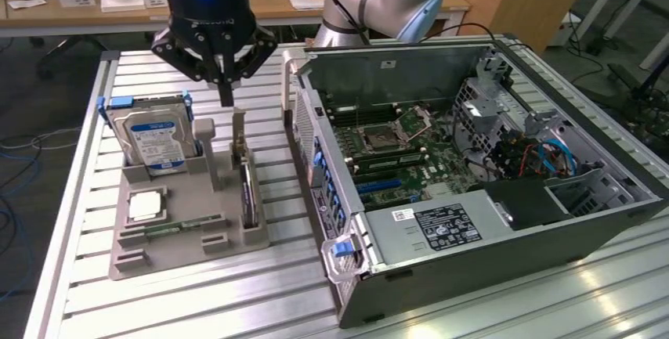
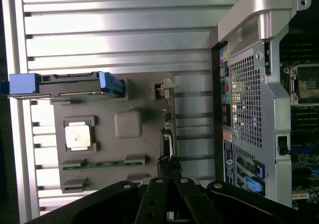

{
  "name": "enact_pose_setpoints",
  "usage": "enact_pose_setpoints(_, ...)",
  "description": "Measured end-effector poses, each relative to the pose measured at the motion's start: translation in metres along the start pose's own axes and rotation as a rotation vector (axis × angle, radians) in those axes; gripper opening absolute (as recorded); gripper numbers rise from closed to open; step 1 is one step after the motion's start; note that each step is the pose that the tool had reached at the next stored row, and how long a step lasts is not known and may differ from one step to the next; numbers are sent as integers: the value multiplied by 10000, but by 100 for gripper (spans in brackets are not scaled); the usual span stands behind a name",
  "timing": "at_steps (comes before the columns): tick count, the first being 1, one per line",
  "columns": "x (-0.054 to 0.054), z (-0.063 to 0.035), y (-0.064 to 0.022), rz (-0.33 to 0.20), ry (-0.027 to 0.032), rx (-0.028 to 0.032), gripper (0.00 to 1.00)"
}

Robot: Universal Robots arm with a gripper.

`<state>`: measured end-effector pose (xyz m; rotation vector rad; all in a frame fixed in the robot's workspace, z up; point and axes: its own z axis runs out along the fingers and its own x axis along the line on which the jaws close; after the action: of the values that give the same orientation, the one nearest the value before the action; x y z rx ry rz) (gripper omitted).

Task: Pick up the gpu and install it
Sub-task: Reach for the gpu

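Hovering low over the grey holder [image 1: 157, 257] on the slatted tabletop [image 1: 115, 308], with jaws clenched together and grasping nothing. Hanging tips-down close above the bracket end of the gpu [image 1: 249, 198]; cannot tell whether touching it. Finding the gpu on edge in a slot along the holder's side nearest the case [image 1: 471, 229], edge-on from the wrist, with its metal bracket rising at the end under the jaws. Noting, in the same holder, a hard drive [image 1: 155, 139] upright in a blue-handled frame at the far end in the exterior view, a cpu [image 1: 146, 204] flat in its recess, and a green memory stick [image 1: 183, 227] on edge just beside that. Noting the case on its side at the exterior view's right, open, with motherboard [image 1: 392, 139] and blue cables [image 1: 549, 155] exposed, near the holder but apart from it.
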<state>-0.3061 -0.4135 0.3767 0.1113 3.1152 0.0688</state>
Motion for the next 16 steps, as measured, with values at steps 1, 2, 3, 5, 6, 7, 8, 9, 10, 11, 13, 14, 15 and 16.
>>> enact_pose_setpoints(1,-1,0,-9,-1,0,0,11)
enact_pose_setpoints(2,-2,-1,-19,0,0,0,11)
enact_pose_setpoints(3,-2,-1,-28,0,0,0,11)
enact_pose_setpoints(5,-3,-2,-41,0,0,0,11)
enact_pose_setpoints(6,-3,-2,-44,1,0,0,11)
enact_pose_setpoints(7,-3,-2,-45,2,0,-1,11)
enact_pose_setpoints(8,-5,-2,-50,0,0,-5,11)
enact_pose_setpoints(9,-6,-2,-57,-1,1,-18,11)
enact_pose_setpoints(10,-8,-3,-66,0,4,-33,11)
enact_pose_setpoints(11,-9,-3,-78,0,5,-42,11)
enact_pose_setpoints(13,-12,-4,-105,2,6,-56,11)
enact_pose_setpoints(14,-13,-5,-117,2,7,-59,11)
enact_pose_setpoints(15,-15,-5,-127,1,8,-59,11)
enact_pose_setpoints(16,-18,-4,-133,1,9,-61,11)
